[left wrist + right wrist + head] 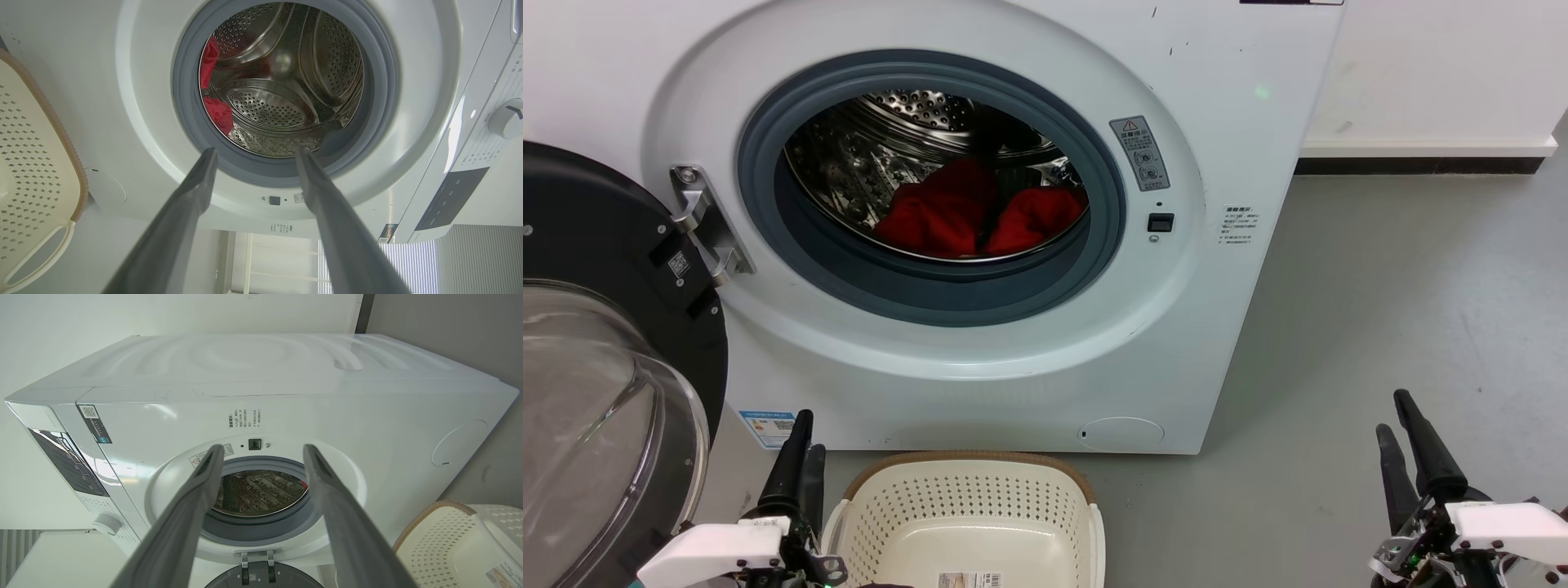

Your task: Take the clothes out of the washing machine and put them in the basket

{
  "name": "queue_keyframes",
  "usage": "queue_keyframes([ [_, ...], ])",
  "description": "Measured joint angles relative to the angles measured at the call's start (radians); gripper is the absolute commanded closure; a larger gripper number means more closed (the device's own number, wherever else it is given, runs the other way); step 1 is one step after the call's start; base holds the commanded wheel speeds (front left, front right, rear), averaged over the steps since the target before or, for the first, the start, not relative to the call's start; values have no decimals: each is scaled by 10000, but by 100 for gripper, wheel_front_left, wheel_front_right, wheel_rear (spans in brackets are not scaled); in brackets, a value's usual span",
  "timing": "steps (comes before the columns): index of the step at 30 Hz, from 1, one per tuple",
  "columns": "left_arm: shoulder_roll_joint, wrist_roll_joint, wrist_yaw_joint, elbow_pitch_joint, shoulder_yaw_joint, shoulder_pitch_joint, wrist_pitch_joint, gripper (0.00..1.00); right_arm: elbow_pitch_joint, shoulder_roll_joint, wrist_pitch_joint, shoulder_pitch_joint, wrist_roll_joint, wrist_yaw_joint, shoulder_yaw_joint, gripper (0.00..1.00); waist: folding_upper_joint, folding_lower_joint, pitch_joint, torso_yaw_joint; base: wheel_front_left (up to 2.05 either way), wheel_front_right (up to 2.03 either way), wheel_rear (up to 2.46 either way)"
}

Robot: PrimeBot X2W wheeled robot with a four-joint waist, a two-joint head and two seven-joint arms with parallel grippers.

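Clothes (980,214) are shown heaped low in the drum (849,163) of the washer (1217,327), door (596,220) swung aside; the basket (964,500) is set just before it. The left gripper (256,152) and right gripper (263,447) are held spread outside it; entry is best made centrally, the seal (760,171) avoided

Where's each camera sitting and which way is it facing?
Head view: on the head, looking forward and down at the washing machine, clothes, basket; left tool and right tool at bottom.
Left wrist view: on left wrist, facing into the drum between its open fingers.
Right wrist view: on right wrist, facing the porthole past its open fingers.
All three share the washing machine and basket.
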Motion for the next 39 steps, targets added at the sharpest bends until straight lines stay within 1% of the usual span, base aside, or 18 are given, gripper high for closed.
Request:
queue_keyframes([
  [5,-4,512,0,-104,238,38,-232,0,44,13,-238,-1,-782,0,-268,0,0,0,13,-9,0,0,0],
  [6,-4,512,0,-104,238,38,-232,0,44,13,-238,-1,-782,0,-268,0,0,0,13,-9,0,0,0],
  [11,0,1406,0,-305,579,44,-502,0,36,13,-491,-13,-2004,0,-548,0,0,0,34,-14,0,0,0],
  [12,0,1406,0,-305,579,44,-502,0,36,13,-491,-13,-2004,0,-548,0,0,0,34,-14,0,0,0],
  [14,0,2052,0,-483,771,51,-663,0,-209,13,-669,-26,-2936,0,-683,0,0,0,48,-14,0,0,0],
  [17,4,2556,0,-593,892,60,-767,0,-495,13,-775,-32,-3724,0,-675,0,0,0,61,-18,0,0,0],
  [18,2,2943,0,-779,901,62,-848,0,-790,15,-853,-31,-4393,0,-591,0,0,0,74,-21,0,0,0],
  [19,2,2943,0,-779,901,62,-848,0,-790,15,-853,-31,-4393,0,-591,0,0,0,74,-21,0,0,0],
  [21,0,3369,29,-1001,901,76,-934,0,-1124,13,-928,-31,-5060,0,-510,0,0,0,90,-23,0,0,0],
  [27,4,4734,554,-1829,748,121,-1154,0,-1967,13,-1160,-27,-7028,0,-334,0,0,0,139,-39,0,0,0],
  [33,4,6063,1231,-2587,389,229,-1363,0,-2721,13,-1363,-22,-8918,0,40,0,0,0,179,-63,0,0,0],
  [36,4,6631,1457,-2905,224,238,-1453,0,-2989,13,-1457,-20,-9492,0,157,0,0,0,204,-75,0,0,0],
  [39,6,7003,1546,-3074,42,295,-1547,0,-3187,13,-1549,-13,-10025,0,234,0,0,0,208,-80,0,0,0],
])
